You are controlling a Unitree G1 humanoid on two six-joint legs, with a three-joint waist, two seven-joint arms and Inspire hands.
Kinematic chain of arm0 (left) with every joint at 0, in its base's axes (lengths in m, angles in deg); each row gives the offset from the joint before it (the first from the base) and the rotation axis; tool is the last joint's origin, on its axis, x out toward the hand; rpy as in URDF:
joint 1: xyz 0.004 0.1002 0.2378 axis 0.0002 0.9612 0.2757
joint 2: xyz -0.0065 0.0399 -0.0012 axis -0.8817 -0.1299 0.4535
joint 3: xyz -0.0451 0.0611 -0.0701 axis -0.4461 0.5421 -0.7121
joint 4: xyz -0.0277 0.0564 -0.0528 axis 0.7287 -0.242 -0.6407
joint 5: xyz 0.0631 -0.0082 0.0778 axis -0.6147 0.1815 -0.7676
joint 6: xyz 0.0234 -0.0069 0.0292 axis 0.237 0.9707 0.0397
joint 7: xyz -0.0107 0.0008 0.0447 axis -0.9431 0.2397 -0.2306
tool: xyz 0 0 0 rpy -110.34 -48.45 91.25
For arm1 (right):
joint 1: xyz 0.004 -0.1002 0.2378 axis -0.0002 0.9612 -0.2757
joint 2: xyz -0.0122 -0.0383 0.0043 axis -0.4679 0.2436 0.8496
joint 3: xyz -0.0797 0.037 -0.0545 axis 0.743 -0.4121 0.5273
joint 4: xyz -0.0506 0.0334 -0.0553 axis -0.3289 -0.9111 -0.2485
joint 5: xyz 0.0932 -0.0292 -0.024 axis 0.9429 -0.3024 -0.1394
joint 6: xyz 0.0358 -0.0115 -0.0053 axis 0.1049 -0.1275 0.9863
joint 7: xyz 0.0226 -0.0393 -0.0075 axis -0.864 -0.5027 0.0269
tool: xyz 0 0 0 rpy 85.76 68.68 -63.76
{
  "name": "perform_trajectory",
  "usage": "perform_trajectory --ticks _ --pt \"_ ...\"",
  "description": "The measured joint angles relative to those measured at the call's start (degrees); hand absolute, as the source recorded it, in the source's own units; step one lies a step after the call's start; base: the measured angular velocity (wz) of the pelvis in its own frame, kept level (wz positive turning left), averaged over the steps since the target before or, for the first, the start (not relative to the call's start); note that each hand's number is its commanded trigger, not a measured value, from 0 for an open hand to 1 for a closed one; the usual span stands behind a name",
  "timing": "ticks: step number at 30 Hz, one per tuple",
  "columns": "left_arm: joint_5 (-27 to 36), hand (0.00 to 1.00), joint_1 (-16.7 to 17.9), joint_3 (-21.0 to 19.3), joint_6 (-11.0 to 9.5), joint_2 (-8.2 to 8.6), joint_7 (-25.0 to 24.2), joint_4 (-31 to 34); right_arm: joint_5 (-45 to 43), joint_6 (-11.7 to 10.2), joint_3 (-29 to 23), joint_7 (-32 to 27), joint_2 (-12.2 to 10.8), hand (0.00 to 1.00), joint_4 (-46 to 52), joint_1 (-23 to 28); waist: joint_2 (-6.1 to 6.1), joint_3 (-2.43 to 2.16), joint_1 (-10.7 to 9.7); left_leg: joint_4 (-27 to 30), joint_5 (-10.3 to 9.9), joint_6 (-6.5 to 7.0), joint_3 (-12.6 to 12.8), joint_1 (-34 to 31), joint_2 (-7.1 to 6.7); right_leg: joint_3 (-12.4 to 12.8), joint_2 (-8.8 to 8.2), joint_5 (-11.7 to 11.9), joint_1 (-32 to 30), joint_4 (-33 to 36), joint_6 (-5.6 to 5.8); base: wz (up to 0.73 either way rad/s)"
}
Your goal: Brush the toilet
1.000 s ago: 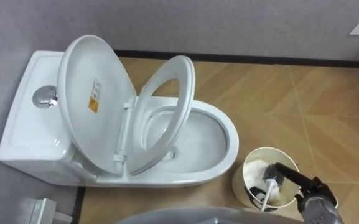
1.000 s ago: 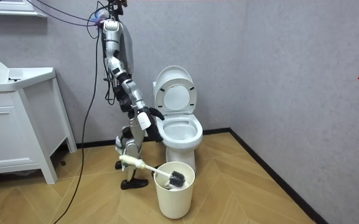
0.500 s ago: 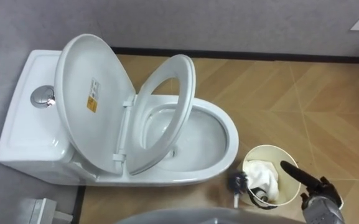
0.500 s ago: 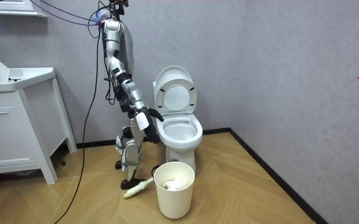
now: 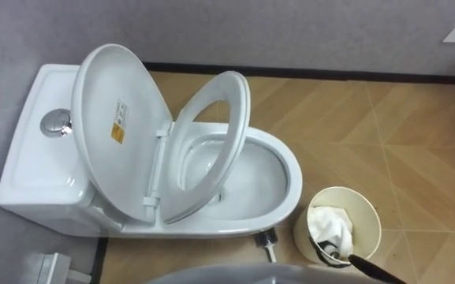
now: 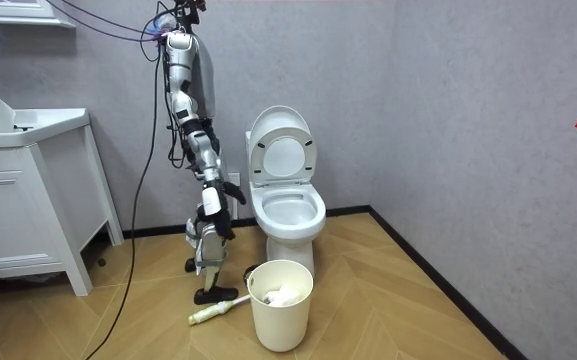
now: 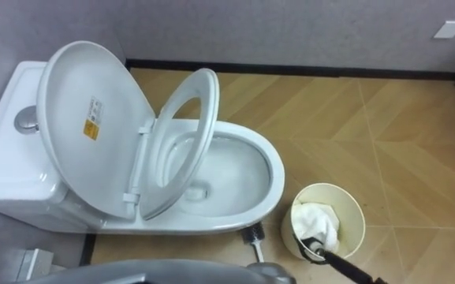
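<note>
We saw a grey wall and a herringbone wood floor [image 5: 400, 110]. In the room view the robot stood upright at the room view's left of the toilet, with a white cabinet [image 6: 28, 200] further off on that same side.

The toilet [image 5: 30, 170] was the largest thing before the robot, with its tank to the left and its bowl [image 5: 290, 177] reaching out to the right. The lid [image 5: 117, 126] stood up against the tank. The seat [image 5: 223, 93] was raised too, tilted a little away from the lid, so the bowl lay open.

Just beside the bowl's right end, on the near side, stood a pale round bin [image 5: 359, 207], upright. A crumpled white wad [image 5: 330, 225] lay inside it.

The toilet brush [image 5: 268, 241] lay on the floor in no hand, in the gap between the toilet's base and the bin's left side. Its dark head was at the bowl's near edge and its handle pointed near, toward the robot. In the room view it lay flat at the room view's left of the bin.

The right hand [image 5: 369, 270] showed as a thin dark sliver at the near right edge, across the bin's near rim and well apart from the brush. We could not tell whether it was spread or closed.

A round chrome flush button [image 5: 57, 124] sat on top of the tank.
</note>
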Motion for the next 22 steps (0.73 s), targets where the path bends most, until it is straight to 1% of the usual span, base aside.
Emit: perform_trajectory --ticks 2,4,6,7,9,10,12,13,15,16,19,21,22 --pt "-0.23 0.0 0.0 -0.44 0.06 0.05 -0.04 -0.34 -0.5 0.22 0.06 1.21 -0.02 0.0 -2.19 0.71 -0.07 0.0 -0.08 -0.22 -0.04 0.02 -0.51 0.02 0.01 -0.11 0.02 0.0 0.0 -0.03 0.0 0.05" --pt "-0.51 0.0 0.02 -1.05 0.24 0.05 -0.2 -0.77 -1.04 0.94 0.08 2.02 -0.02 0.0 -3.62 1.79 -0.02 -0.01 0.16 -0.63 -0.06 0.04 -0.54 0.13 0.01 -0.24 0.06 0.01 -0.05 0.01 0.01 0.05" --pt "-0.44 0.0 0.11 -1.57 0.83 -0.1 -0.24 -1.54 -2.76 1.9 0.34 2.65 -0.01 0.0 -4.44 3.21 0.05 0.0 0.57 -0.91 -0.1 0.04 -0.72 0.14 0.01 -0.35 0.09 0.02 -0.08 -0.04 0.02 0.0" --pt "-0.39 0.0 0.11 -1.57 1.03 -0.13 -0.24 -1.74 -2.75 1.96 0.62 2.88 0.05 0.0 -5.21 3.5 0.06 0.0 0.55 -0.91 -0.1 0.05 -0.74 0.11 0.01 -0.4 0.09 0.03 -0.07 -0.08 0.04 0.04" --pt "-0.3 0.0 -0.01 -1.47 1.36 -0.12 -0.25 -1.88 -4.11 2.77 2.39 4.37 0.14 0.0 -8.01 3.52 0.03 0.0 0.47 -0.91 -0.11 0.05 -0.87 -0.1 0.02 -0.74 0.06 0.2 0.03 -0.47 0.07 0.06" --pt "-0.28 0.0 -0.05 -1.43 1.37 -0.11 -0.25 -1.88 -4.87 3.26 2.51 4.77 0.14 0.0 -8.46 3.5 0.04 0.0 0.46 -0.91 -0.11 0.05 -0.9 -0.13 0.04 -0.84 0.06 0.31 0.07 -0.6 0.05 0.0" --pt "-0.25 0.0 -0.37 -1.39 1.84 -0.1 -0.32 -1.89 -8.34 4.92 2.57 6.14 0.12 0.0 -10.11 2.91 0.08 0.01 0.43 -0.97 -0.11 0.05 -1.06 -0.16 0.06 -1.09 0.02 0.44 0.09 -0.74 0.04 0.0" --pt "-0.27 0.0 -0.52 -1.35 2.04 -0.1 -0.39 -1.89 -9.18 5.3 2.73 6.34 0.11 0.0 -10.26 2.8 0.09 0.01 0.43 -1.02 -0.11 0.05 -1.06 -0.15 0.06 -1.12 0.02 0.45 0.09 -0.77 0.05 0.0" --pt "-0.27 0.0 -1.18 -1.21 2.99 -0.08 -0.83 -2.04 -12.13 6.65 4.64 7.13 0.12 0.0 -10.24 2.6 0.12 0.0 0.46 -1.25 -0.1 0.05 -1.09 -0.04 0.06 -1.2 0.04 0.45 0.1 -0.72 0.05 0.0" --pt "-0.27 0.0 -1.22 -1.2 3.04 -0.07 -1.04 -2.05 -12.92 7.04 4.75 7.31 0.12 0.0 -10.16 2.56 0.15 -0.01 0.44 -1.25 -0.1 0.05 -1.11 -0.04 0.06 -1.23 0.04 0.45 0.13 -0.67 0.05 0.0" --pt "-0.27 0.0 -1.2 0.2 3.84 -0.04 -1.29 -1.77 -15.32 8.44 4.88 7.47 0.12 0.0 -10.09 2.49 0.42 0.01 0.32 -1.33 -0.1 0.06 -1.22 -0.07 0.05 -1.53 0.0 0.48 0.29 -0.74 0.08 0.03" --pt "-0.38 0.0 -1.31 1.59 4.65 -0.02 -1.55 -1.65 -18.06 9.71 7.03 7.67 0.16 0.0 -10.04 2.38 0.67 0.05 0.17 -1.38 -0.1 0.05 -1.5 -0.12 0.06 -1.63 0.0 0.48 0.31 -0.81 0.08 0.0" --pt "-0.38 0.0 -1.35 2.01 4.86 -0.03 -1.6 -1.64 -19.25 10.05 7.3 7.91 0.15 0.0 -10.04 2.23 0.74 0.06 0.15 -1.41 -0.1 0.05 -1.54 -0.15 0.06 -1.64 0.0 0.48 0.3 -0.83 0.08 0.0"
